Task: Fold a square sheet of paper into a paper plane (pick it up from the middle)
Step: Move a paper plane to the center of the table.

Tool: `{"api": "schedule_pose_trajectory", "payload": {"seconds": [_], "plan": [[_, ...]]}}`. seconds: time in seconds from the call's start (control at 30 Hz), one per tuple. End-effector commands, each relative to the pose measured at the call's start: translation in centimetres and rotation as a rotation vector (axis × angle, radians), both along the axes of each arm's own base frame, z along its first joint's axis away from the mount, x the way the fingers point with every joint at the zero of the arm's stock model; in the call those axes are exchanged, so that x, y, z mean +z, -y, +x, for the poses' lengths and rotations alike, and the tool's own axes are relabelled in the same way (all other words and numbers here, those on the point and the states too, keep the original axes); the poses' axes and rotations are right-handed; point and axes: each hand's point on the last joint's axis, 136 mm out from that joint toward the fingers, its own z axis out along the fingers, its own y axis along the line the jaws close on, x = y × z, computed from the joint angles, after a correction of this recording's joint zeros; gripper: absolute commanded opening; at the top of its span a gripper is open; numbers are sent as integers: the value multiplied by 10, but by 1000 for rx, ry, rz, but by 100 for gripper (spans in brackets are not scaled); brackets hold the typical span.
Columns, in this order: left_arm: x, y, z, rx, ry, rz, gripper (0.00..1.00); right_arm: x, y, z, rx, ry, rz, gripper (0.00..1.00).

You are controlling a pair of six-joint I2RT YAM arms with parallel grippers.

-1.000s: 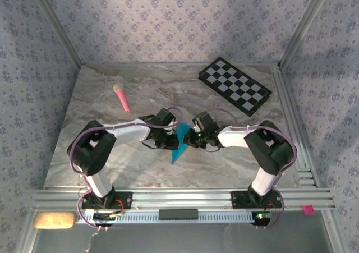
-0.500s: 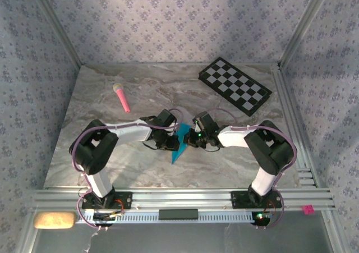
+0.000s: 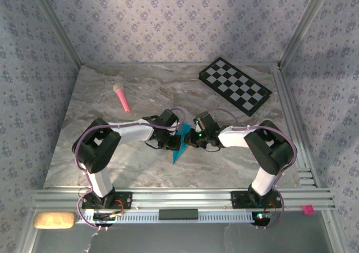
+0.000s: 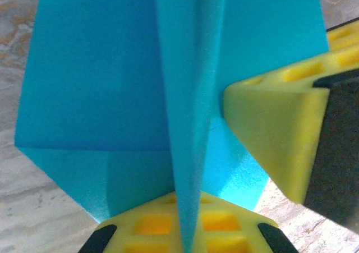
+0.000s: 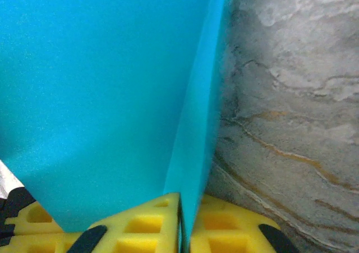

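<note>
Item: thin, bright cyan-blue paper sheet [image 3: 179, 147], folded into a pointed dart with a raised centre crease. Location: middle of the grey marbled tabletop [image 3: 123, 163], between the two arms. Left claw [image 4: 185, 230]: closed on the crease ridge. Right claw [image 5: 182, 222]: clamped on the paper's right-hand part. Purpose, as judged: the ridge is pinched by the left claw so that the fold is sharpened.

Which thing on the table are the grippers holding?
The folded blue paper, pinched by left gripper and right gripper; pink stick and checkered board lie untouched.
</note>
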Motion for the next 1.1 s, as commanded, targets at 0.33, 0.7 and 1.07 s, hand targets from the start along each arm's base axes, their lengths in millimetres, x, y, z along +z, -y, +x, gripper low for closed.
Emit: {"api": "schedule_pose_trajectory", "payload": {"seconds": [0.33,0.7,1.07], "plan": [[4,-62,47,208,72,336,0,18,46,-2,-62,54,-140,40],[-2,-68,61,204,53,442,3,28,55,-4,-90,75,-151,41],[-6,-68,65,220,53,452,10,25,55,-5,-86,70,-153,41]]}}
